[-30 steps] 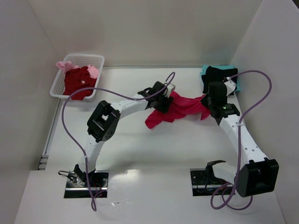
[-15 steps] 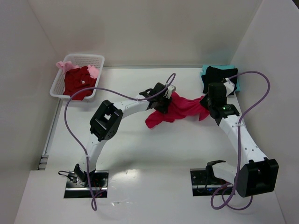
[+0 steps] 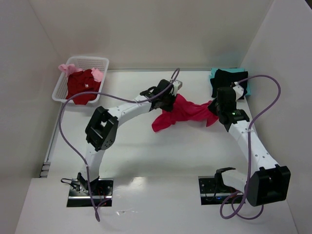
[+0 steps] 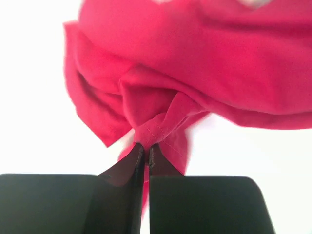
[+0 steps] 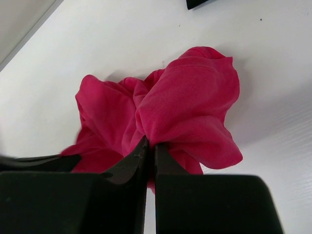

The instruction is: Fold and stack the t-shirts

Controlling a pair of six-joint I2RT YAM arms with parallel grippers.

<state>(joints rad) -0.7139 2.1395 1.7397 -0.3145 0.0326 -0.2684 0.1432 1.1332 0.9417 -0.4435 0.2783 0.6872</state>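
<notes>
We find the crimson-pink t-shirt (image 3: 181, 113) bunched mid-counter, toward the far edge, and stretched between both arms. The left gripper (image 4: 145, 150) is clamped on a stitched hem at the shirt's left end, with cloth pinched between its closed fingers. The right gripper (image 5: 149, 145) is likewise pinched on a fold at the right end. In the far right corner, a black t-shirt (image 3: 227, 78) lies on a teal t-shirt (image 3: 213, 74). In the far left corner, the white basket (image 3: 92, 58) holds a dark red t-shirt (image 3: 80, 87) and a pale pink t-shirt (image 3: 65, 68).
</notes>
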